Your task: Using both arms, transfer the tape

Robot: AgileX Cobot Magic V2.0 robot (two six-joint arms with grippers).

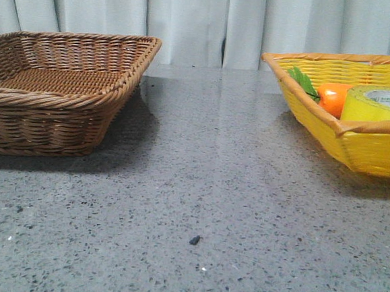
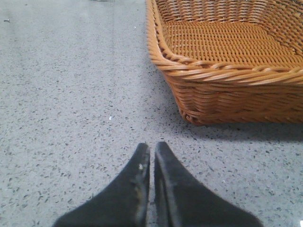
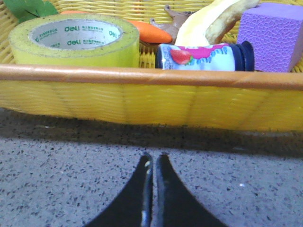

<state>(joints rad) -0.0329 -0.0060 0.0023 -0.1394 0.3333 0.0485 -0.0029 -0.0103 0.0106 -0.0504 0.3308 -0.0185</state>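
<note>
Tape (image 3: 74, 40) flat in yellow basket (image 3: 142, 97), beside carrot (image 3: 150, 33); left gripper (image 2: 152, 152), right gripper (image 3: 152, 161) pressed together above table (image 1: 198, 187).

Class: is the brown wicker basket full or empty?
Empty as far as visible: the brown wicker basket shows only bare woven floor in the left wrist view, though its far corners are cut off.

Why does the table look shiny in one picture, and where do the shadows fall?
Front view: the polished grey speckled stone table mirrors the pale curtain behind as soft glare; a shadow lies beside the brown woven wicker basket. Left wrist view: a dark shadow hugs that basket's base. Right wrist view: shadow under the yellow woven basket; the wide yellow tape roll is sharp, the shut black jaws are dark and featureless.
</note>
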